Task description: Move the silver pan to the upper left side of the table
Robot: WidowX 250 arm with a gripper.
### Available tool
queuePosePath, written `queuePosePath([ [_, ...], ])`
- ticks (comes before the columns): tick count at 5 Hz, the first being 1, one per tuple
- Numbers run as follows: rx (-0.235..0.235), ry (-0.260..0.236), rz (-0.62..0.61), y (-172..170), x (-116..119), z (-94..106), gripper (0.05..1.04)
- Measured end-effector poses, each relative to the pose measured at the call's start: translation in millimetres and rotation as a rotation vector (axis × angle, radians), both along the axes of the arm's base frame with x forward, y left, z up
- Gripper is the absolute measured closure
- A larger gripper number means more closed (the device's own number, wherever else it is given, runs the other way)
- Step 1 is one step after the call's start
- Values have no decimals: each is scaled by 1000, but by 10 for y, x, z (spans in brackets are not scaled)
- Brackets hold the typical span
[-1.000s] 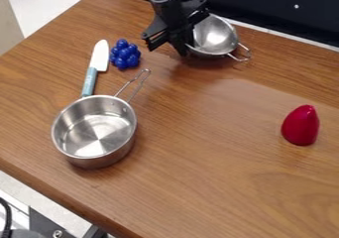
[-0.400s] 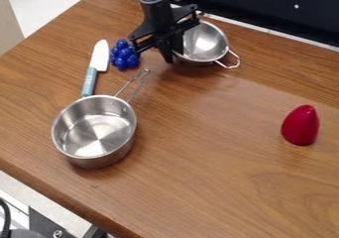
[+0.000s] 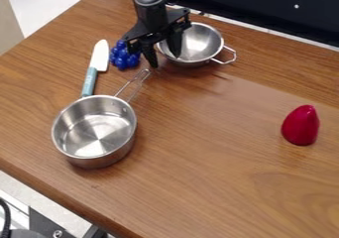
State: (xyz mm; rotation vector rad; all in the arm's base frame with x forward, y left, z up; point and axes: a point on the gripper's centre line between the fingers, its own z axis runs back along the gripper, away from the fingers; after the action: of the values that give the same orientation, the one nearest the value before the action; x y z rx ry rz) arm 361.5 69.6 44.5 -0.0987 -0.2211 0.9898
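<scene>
The black gripper (image 3: 164, 59) hangs near the table's upper left, open, its fingers apart on either side of the left rim of a small silver pan (image 3: 201, 39). This bowl-shaped pan stands upright, with its wire loop handle toward the right. The arm covers part of its left side. A larger silver saucepan (image 3: 94, 130) stands at the left of the table (image 3: 212, 182), its wire handle slanting up and right to just below the gripper.
Blue grapes (image 3: 124, 56) lie just left of the gripper and partly behind it. Beside them is a knife (image 3: 99, 56) with a blue handle (image 3: 88, 82). A red cone-like object (image 3: 301, 125) stands at the right. A dark panel runs behind the far edge.
The gripper and the small pan have moved left together, nearer the grapes. The fingers have since spread apart, and the pan's handle has shifted left with it. The saucepan has not moved.
</scene>
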Motion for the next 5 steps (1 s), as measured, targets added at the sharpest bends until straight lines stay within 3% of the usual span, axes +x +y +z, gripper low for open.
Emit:
queuePosePath([
  [1, -18, 26, -3, -29, -40, -9, 103],
  [2, -40, 27, 8, -55, -50, 16, 85],
  [3, -78, -2, 8, -115, -83, 250, 85],
  [4, -98, 6, -18, -166, -126, 300, 85],
  [5, -84, -16, -56, -183, -209, 410, 85],
])
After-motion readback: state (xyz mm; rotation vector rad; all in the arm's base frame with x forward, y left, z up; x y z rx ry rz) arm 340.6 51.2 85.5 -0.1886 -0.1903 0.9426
